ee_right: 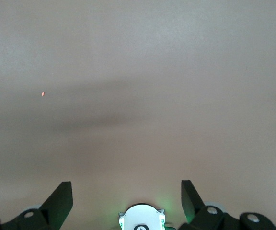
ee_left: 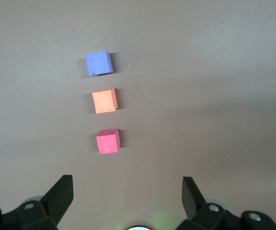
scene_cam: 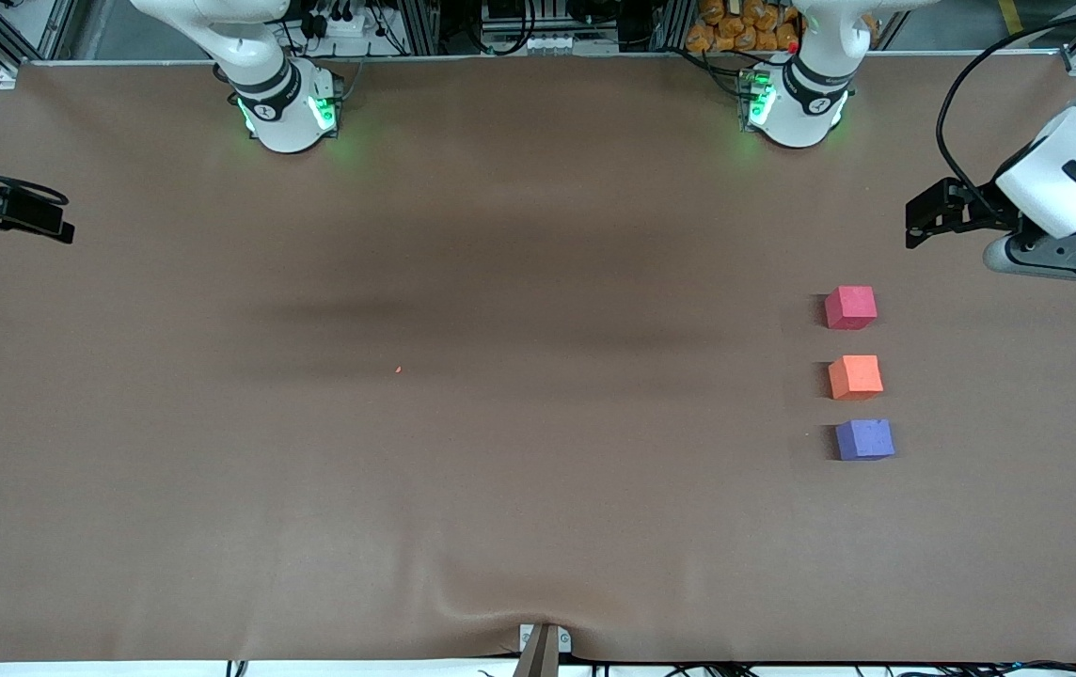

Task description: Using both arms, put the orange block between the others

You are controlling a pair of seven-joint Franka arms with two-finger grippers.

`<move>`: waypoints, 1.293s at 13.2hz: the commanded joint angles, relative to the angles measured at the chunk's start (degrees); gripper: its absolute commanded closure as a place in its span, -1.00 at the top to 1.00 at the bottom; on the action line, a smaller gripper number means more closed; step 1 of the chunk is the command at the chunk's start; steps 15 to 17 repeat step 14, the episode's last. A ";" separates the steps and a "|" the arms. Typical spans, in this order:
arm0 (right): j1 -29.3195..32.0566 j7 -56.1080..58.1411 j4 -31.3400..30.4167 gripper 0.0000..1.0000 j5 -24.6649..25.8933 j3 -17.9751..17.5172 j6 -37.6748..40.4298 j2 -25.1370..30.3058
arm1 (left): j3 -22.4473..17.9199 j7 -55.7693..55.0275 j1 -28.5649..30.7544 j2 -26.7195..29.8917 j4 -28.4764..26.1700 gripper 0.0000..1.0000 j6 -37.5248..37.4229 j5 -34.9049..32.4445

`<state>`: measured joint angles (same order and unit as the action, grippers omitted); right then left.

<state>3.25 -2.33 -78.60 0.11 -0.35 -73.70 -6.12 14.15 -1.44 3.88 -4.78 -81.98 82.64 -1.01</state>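
Note:
The orange block [scene_cam: 855, 377] [ee_left: 104, 101] rests on the brown table, in a line of three cubes at the left arm's end. The pinkish-red cube [scene_cam: 849, 307] [ee_left: 108, 142] lies farther from the front camera, and the purple cube [scene_cam: 863, 439] [ee_left: 98, 63] lies nearer to it. Small gaps separate the three. My left gripper [scene_cam: 919, 218] [ee_left: 127, 189] hangs open and empty above the table's edge, beside the pinkish-red cube. My right gripper [scene_cam: 49, 221] [ee_right: 127, 189] waits open and empty over the right arm's end of the table.
The brown cloth [scene_cam: 500, 423] covers the whole table, with a wrinkle near the front edge [scene_cam: 500, 602]. A tiny orange speck [scene_cam: 398, 369] [ee_right: 42, 94] lies mid-table. The arm bases [scene_cam: 289, 113] [scene_cam: 797, 108] stand along the edge farthest from the front camera.

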 commanded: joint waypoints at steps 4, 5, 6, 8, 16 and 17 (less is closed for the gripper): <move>0.70 -0.13 -0.15 1.00 0.94 -0.53 0.57 1.11 | 0.35 0.39 0.08 0.47 0.24 1.00 -0.91 -1.19; 0.71 -0.13 -0.15 1.00 0.94 -0.53 0.57 1.11 | 0.44 0.30 0.07 0.47 0.24 1.00 -0.91 -1.10; 0.71 -0.13 -0.15 1.00 0.94 -0.53 0.57 1.11 | 0.44 0.30 0.07 0.56 0.24 1.00 -0.91 -1.10; 0.62 -0.13 -0.15 1.00 0.94 -0.62 0.57 1.11 | 0.35 0.30 0.16 0.65 0.15 1.00 -0.91 -1.10; 0.62 -0.13 -0.15 1.00 0.85 -0.71 0.57 1.11 | 0.35 0.12 0.16 0.91 -0.11 1.00 -0.91 -1.10; 0.62 -0.13 -0.15 1.00 0.85 -0.71 0.57 1.11 | 0.35 0.12 0.16 0.91 -0.11 1.00 -0.91 -1.10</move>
